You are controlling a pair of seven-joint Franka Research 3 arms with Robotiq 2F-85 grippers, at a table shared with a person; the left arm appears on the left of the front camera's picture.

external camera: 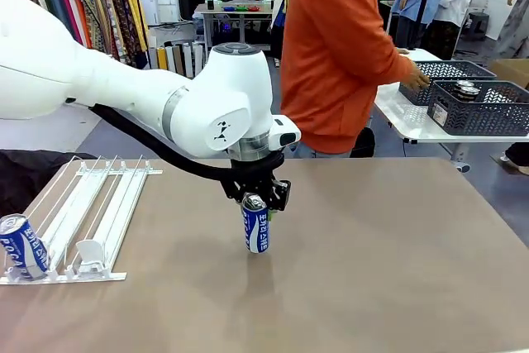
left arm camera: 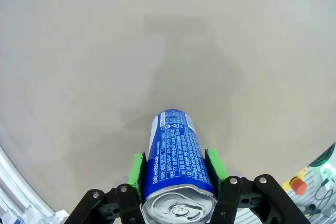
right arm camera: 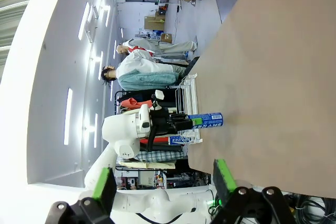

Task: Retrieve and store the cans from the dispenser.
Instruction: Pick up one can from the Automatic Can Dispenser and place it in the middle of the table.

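A blue-and-white can (external camera: 255, 227) stands upright near the middle of the brown table, its base at the surface. My left gripper (external camera: 256, 197) is shut on its upper part from above. In the left wrist view the green pads (left arm camera: 137, 169) press both sides of this can (left arm camera: 176, 148), silver top toward the camera. The white dispenser (external camera: 87, 208) lies at the left, with a second blue-and-white can (external camera: 23, 245) at its near end. My right gripper (right arm camera: 165, 182) hangs open beyond the table's edge, nothing between its fingers. From there I see the held can (right arm camera: 207, 120) and the dispenser (right arm camera: 186, 95).
A person in an orange hoodie (external camera: 331, 47) stands at the far side, one hand (external camera: 416, 78) at a dark grey basket (external camera: 479, 109) on a white side table to the right. Can tops (external camera: 467, 88) show inside that basket. The table's right half is bare.
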